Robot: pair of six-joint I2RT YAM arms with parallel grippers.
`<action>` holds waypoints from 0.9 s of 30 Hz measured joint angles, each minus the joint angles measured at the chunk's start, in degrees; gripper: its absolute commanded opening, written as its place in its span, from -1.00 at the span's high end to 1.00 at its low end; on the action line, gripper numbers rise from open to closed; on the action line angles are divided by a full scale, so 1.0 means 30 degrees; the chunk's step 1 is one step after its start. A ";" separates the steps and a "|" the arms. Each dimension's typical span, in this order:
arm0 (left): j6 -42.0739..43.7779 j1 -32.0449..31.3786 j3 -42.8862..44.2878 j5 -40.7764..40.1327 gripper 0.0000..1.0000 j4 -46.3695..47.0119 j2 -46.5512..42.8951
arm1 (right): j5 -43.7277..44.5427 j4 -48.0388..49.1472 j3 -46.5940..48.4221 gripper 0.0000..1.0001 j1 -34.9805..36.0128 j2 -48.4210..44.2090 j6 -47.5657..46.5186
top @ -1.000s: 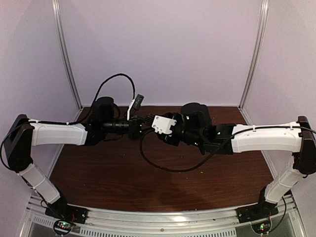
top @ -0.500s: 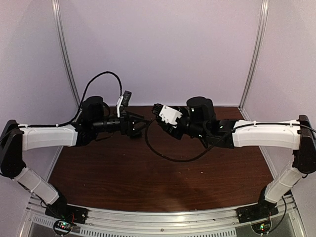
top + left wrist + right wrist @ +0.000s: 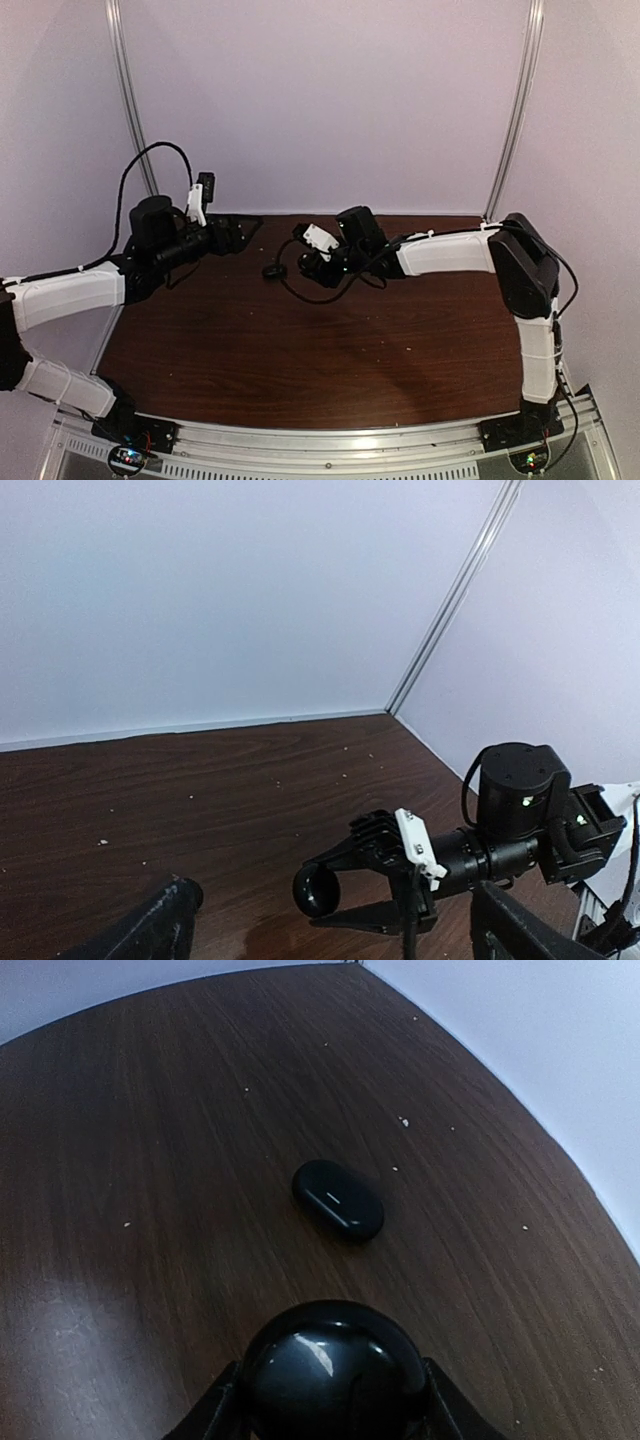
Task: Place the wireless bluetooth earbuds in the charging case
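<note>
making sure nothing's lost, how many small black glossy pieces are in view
2. An oval black piece lies on the table; a round black piece is gripped between the right fingers. Others may be hidden.

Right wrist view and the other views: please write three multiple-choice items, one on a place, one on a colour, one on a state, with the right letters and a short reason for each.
1. Where is the black oval piece?
A) lying on the table, ahead of the right jaws
B) between the left jaws
C) on top of the right arm

2. What colour is the table?
A) white
B) dark brown
C) green

3. How do the left jaws stand?
A) shut on the oval piece
B) shut on a cable
C) open, empty

Answers:
1 A: it rests on the wood beyond the glossy round black object that the right jaws grip.
2 B: the wood grain is dark brown.
3 C: the left wrist view shows its fingers far apart, holding nothing.
</note>
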 measured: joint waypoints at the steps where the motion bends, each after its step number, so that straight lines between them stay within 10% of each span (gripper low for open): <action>1: 0.0000 0.0000 -0.0080 -0.0306 -0.95 -0.0109 -0.0102 | -0.0299 -0.0415 0.1078 0.32 -0.0015 0.1020 0.0284; 27: -0.0809 0.0000 -0.1297 -0.4408 -0.95 -0.0816 -0.1246 | -0.2127 -0.3927 0.7723 0.05 -0.0954 0.7344 0.2812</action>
